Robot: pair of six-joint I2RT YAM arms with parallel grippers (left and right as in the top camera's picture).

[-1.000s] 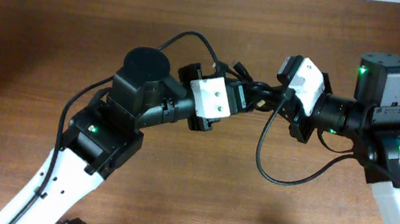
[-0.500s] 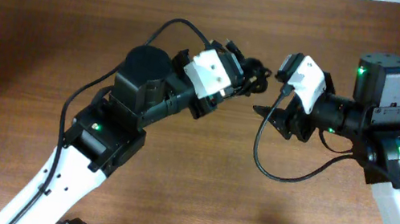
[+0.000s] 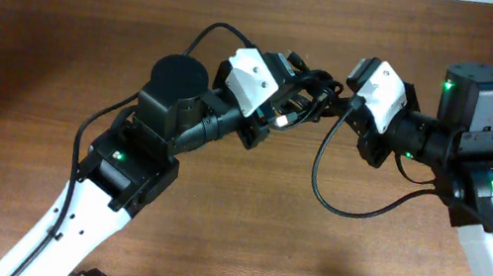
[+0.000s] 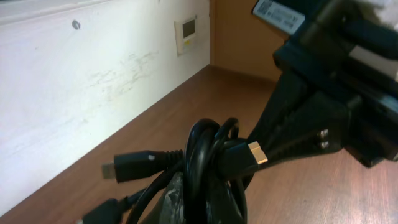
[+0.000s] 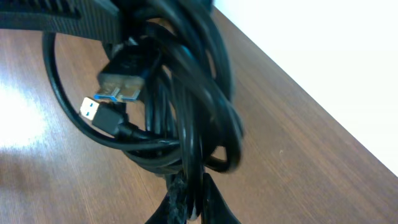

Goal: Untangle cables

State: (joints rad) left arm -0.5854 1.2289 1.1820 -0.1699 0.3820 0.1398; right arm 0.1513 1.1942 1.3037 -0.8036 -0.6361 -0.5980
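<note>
The cables are a knot of thin black cords held above the table between both grippers. My left gripper is shut on the knot from the left. My right gripper is shut on it from the right. My right arm's own cable hangs in a loop over the wood. In the left wrist view the cables rise from my left gripper, and a gold-tipped plug points right. In the right wrist view my right gripper pinches a strand of the cables beside a blue-tongued plug and a silver-tipped one.
The brown wooden table runs under both arms. A white wall borders its far edge. The right arm's black wrist housing sits close behind the knot in the left wrist view. The arm bases stand at the near side.
Half a second ago my right gripper stood open and apart from the knot; it has now shut on the cables. My left gripper has kept its grip and turned slightly.
</note>
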